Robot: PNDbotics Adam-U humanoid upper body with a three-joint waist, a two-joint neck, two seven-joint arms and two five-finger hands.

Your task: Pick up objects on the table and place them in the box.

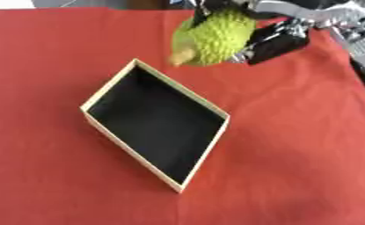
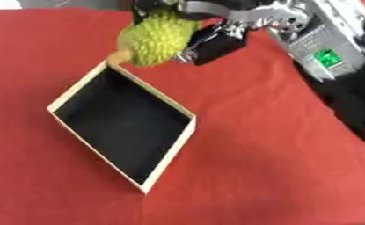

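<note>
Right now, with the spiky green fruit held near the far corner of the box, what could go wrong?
1. The spiky yellow-green durian-like fruit sits at the far corner of the shallow tan cardboard box with a black inside, not over its middle; released here, it may strike the rim and roll onto the red tablecloth.
2. The right hand holds the fruit between fingers and thumb, but it might slip.

Bright even light, soft overall blur, faint shadows, box [image 1: 156, 127] interior dark, perhaps motion-smeared edges
</note>
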